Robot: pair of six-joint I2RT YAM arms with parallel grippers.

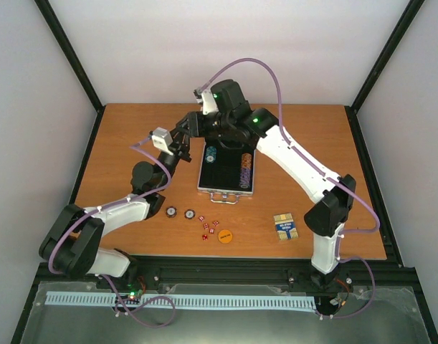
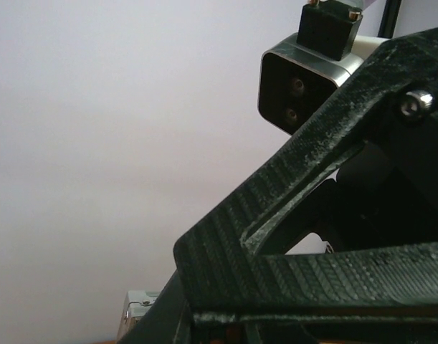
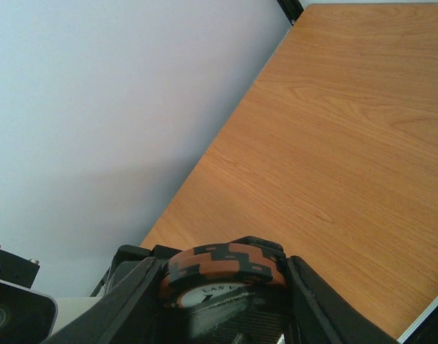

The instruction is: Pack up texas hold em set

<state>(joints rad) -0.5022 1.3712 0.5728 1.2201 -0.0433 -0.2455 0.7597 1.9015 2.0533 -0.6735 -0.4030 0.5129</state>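
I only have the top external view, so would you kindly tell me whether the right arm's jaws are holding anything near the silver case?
Observer: Yes. The right wrist view shows the right gripper with its jaws closed on a short stack of orange-and-black striped round poker chips, seen edge-on with one finger on each side.
Operator: Thank you. The left arm's jaws are hidden under its wrist for me; how do they stand?
Observer: The left wrist view shows the left gripper with its jaws closed on the same short stack of chips. I see only a bit of the chips between them in that view.
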